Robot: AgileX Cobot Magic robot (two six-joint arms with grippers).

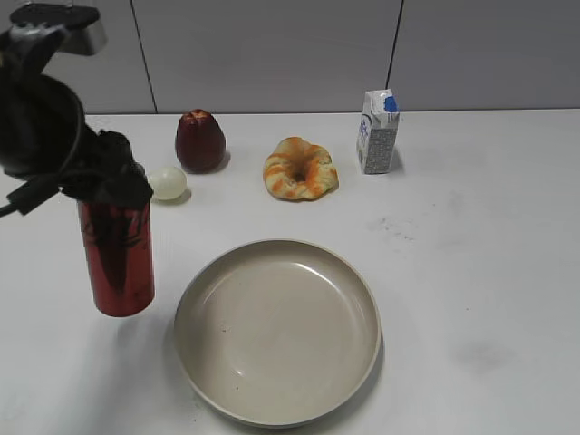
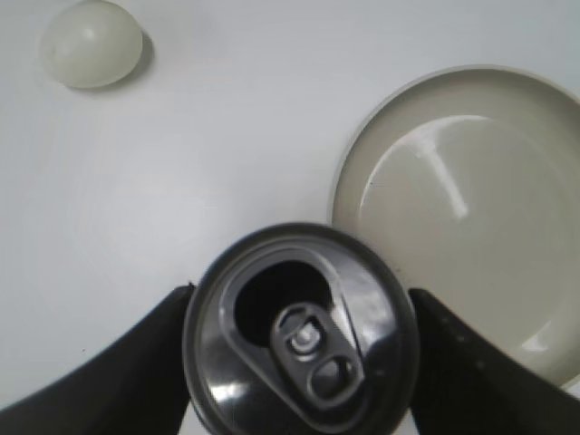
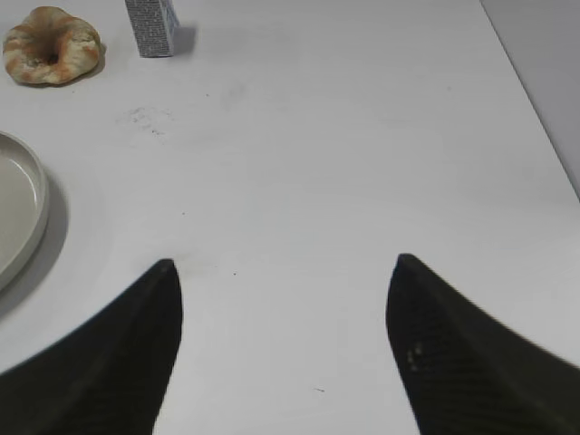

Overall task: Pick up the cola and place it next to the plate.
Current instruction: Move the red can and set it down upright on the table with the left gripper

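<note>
The cola is a tall red can, upright just left of the plate, with a small gap between them. My left gripper is shut on the can's top from above. In the left wrist view the cola's dark grey pull-tab top sits between the two black fingers of the left gripper, and the plate lies to its right. The can's base is off the table. My right gripper is open and empty over bare table, right of the plate.
A pale egg-shaped ball and a dark red apple lie behind the can. A ring-shaped pastry and a white-and-blue carton stand at the back. The table's right edge shows in the right wrist view.
</note>
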